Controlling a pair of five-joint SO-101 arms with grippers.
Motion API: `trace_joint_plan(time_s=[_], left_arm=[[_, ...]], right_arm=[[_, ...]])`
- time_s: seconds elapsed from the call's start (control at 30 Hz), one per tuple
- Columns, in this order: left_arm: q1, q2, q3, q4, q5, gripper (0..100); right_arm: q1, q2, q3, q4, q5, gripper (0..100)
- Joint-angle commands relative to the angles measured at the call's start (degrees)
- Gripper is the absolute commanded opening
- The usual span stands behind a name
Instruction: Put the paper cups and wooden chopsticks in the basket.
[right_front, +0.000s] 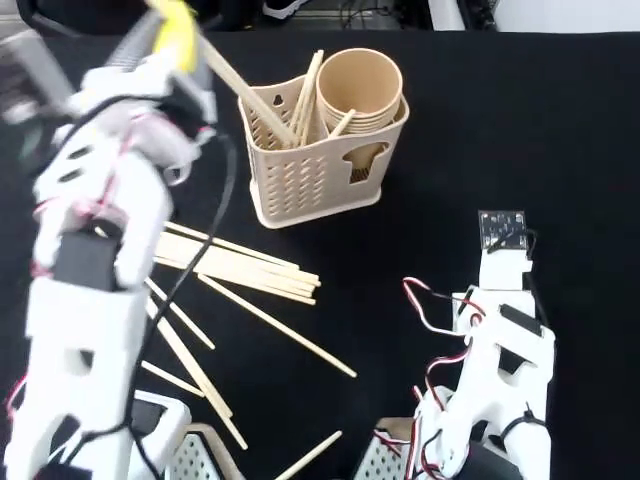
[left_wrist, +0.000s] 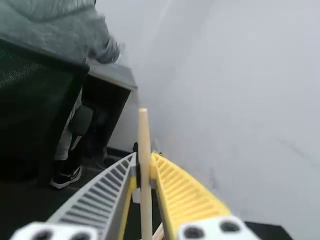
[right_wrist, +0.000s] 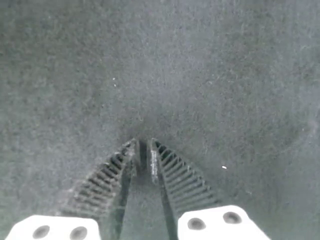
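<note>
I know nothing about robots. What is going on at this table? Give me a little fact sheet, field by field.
left pincer: shut on the held chopstick, which slants down into the basket
right pincer: shut, holding nothing, low over the black table
basket contents: stacked paper cups and a few upright chopsticks
left to do: loose chopsticks lie scattered on the table near the left arm
</note>
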Motion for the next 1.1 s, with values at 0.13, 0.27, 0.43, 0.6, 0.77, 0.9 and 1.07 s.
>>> trace_joint_plan(time_s=[0.13,0.27,0.43,0.6,0.77,0.9,1.07], left_arm=[[1.45,2.73,-1.80,-1.41,-2.29,3],[1.45,4.13,-1.80,-1.41,-2.46,3],[1.45,7.12,-2.33,-1.49,-2.29,3],[1.36,9.76,-1.80,-1.05,-2.73,3],[1.36,9.67,-4.53,14.07,-1.67,20],[1.10,10.02,-11.56,28.04,2.20,24],[1.36,9.58,-17.71,38.33,2.55,26]], right_arm=[[-0.62,-1.45,-0.13,-0.62,0.35,5.4],[-0.62,-1.45,-0.13,-0.62,0.35,5.4],[-0.62,-1.45,-0.13,-0.62,0.35,5.4],[-0.62,-1.45,-0.13,-0.62,0.35,5.4],[-0.62,-1.45,-0.13,-0.62,0.35,5.4],[-0.53,-1.45,-0.13,-0.62,0.35,5.4],[-0.53,-1.45,-0.13,-0.62,0.35,5.4]])
